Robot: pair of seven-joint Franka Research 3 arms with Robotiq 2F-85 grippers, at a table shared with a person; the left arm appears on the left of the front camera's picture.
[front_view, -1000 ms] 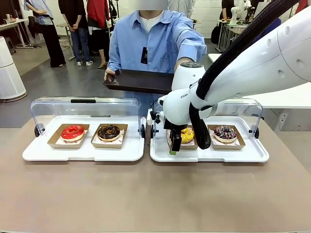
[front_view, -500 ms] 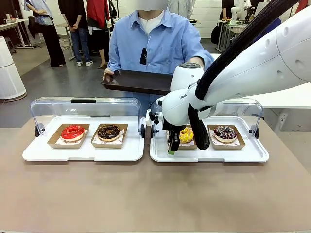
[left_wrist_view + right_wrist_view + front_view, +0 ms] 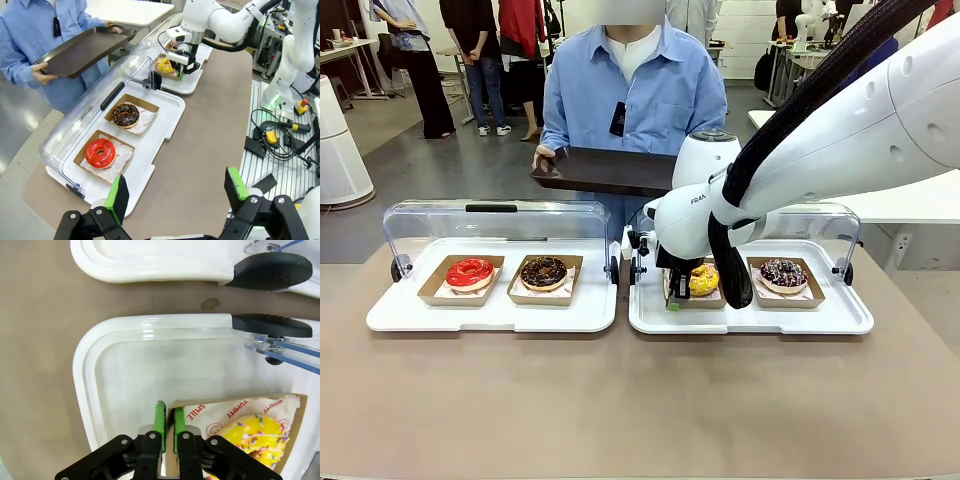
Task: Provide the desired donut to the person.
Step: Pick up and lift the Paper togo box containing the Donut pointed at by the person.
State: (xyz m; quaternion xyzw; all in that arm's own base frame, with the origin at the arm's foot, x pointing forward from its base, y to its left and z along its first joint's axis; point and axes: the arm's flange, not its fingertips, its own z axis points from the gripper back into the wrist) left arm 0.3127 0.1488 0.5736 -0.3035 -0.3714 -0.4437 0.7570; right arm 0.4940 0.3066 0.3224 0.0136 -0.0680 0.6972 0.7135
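The right gripper (image 3: pixel 168 412) is clamping the box (image 3: pixel 296 422) wall beside the yellow donut (image 3: pixel 250 437), needing a slow, level lift toward the tray (image 3: pixel 610 168), while the left gripper (image 3: pixel 176 189) is hanging open.

Clear lid (image 3: pixel 440 222) upright behind white tray (image 3: pixel 490 315)

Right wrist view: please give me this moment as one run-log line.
right gripper: shut on cardboard tray of yellow sprinkled donut | left gripper: open | person: holds dark serving tray

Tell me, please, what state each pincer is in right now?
Left pincer: open, empty.
Right pincer: closed on the edge of the yellow-donut carton.
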